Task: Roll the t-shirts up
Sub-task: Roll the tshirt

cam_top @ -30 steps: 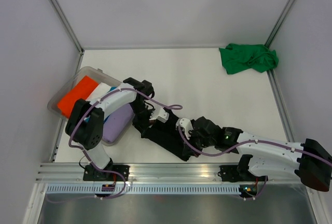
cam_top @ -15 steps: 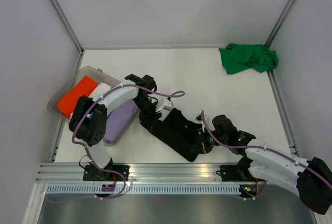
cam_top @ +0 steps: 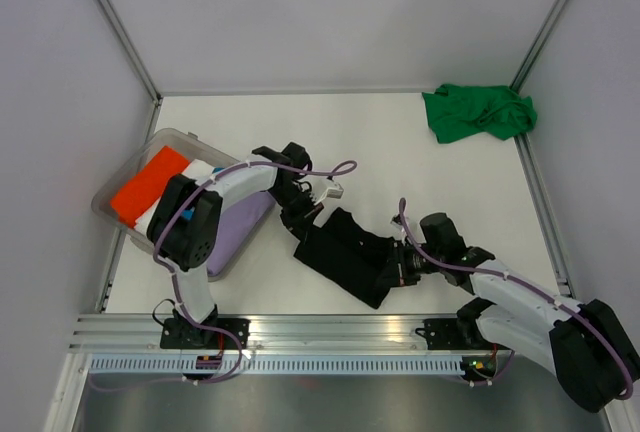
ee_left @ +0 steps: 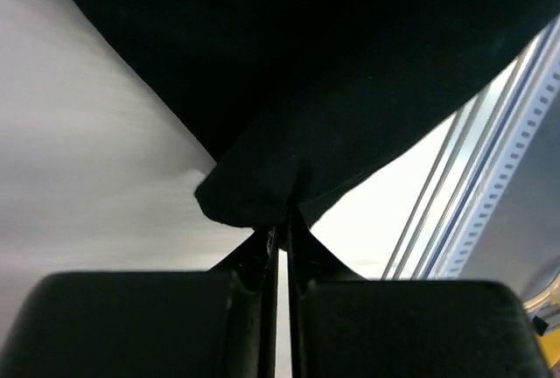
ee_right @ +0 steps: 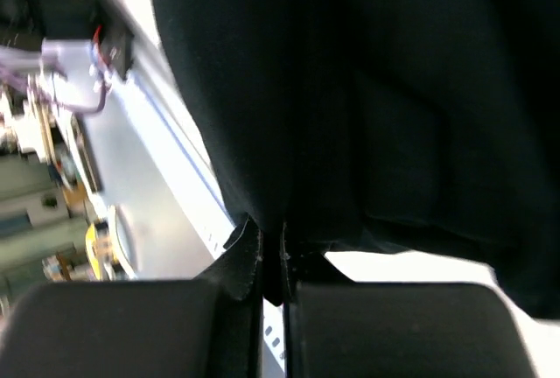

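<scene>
The black t-shirt [cam_top: 345, 250] lies as a folded, bunched strip on the white table [cam_top: 400, 152] near the front. My left gripper [cam_top: 303, 214] is at its upper left end, shut on a corner of the black t-shirt [ee_left: 289, 89] pinched at my fingertips [ee_left: 280, 231]. My right gripper [cam_top: 392, 270] is at the lower right end, shut on a fold of the same shirt [ee_right: 350, 89] that runs down between my fingers [ee_right: 271, 242]. The green t-shirt [cam_top: 478, 112] lies crumpled at the far right corner, away from both grippers.
A clear plastic bin [cam_top: 105, 200] stands at the left edge, holding an orange folded item [cam_top: 145, 187], a white one and a purple one [cam_top: 235, 234]. The left arm reaches across the bin's near corner. A metal rail [cam_top: 330, 330] runs along the table's front edge.
The left gripper opened, moved right and shut again on the shirt's upper left corner. The right gripper drew back to the right. The black shirt shifted right and looks more compact.
</scene>
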You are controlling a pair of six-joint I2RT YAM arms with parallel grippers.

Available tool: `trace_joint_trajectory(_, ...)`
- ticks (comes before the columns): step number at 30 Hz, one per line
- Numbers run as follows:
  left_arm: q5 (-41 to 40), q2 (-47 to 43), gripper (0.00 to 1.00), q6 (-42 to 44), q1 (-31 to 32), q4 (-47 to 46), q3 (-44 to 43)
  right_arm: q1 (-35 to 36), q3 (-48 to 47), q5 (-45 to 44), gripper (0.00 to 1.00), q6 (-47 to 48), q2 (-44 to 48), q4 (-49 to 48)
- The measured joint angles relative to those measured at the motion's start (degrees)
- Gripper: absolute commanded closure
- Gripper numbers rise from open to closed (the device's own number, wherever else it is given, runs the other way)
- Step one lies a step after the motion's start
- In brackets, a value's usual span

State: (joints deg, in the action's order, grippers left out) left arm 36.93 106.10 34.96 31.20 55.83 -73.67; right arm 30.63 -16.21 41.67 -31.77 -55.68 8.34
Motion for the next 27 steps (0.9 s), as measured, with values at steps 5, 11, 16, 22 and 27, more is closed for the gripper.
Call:
trace_joint_trajectory(5, -5.0, 4.3, 0.98, -7.2, 2.2, -2.5, -2.2, -4.2, -0.1, -5.0, 0.56, -0.1, -0.1, 4.4)
trace_joint_trajectory(11, -10.3, 5.7, 0.98, -12.6, 4.5, -3.6, -3.6, -5.0, -2.3, -9.1, 0.44, 1.2, 3.6, 9.5)
trace_joint_trajectory(16, -13.0, 5.7, 0.98, -15.2, 5.5, -4.0, -3.7, -5.0, -4.7, -11.5, 0.49, 1.6, 7.6, 13.1)
trace_joint_trajectory(22, -15.6, 5.7, 0.98, -16.6, 6.8, -4.2, -3.8, -5.0, -16.7, -20.1, 0.96, 4.1, 6.7, 24.2)
trace_joint_trajectory(27, -17.0, 5.5, 0.98, -17.4, 7.2, -4.3, -3.8, -0.9, -20.2, -20.3, 1.00, 4.3, 6.1, 21.1)
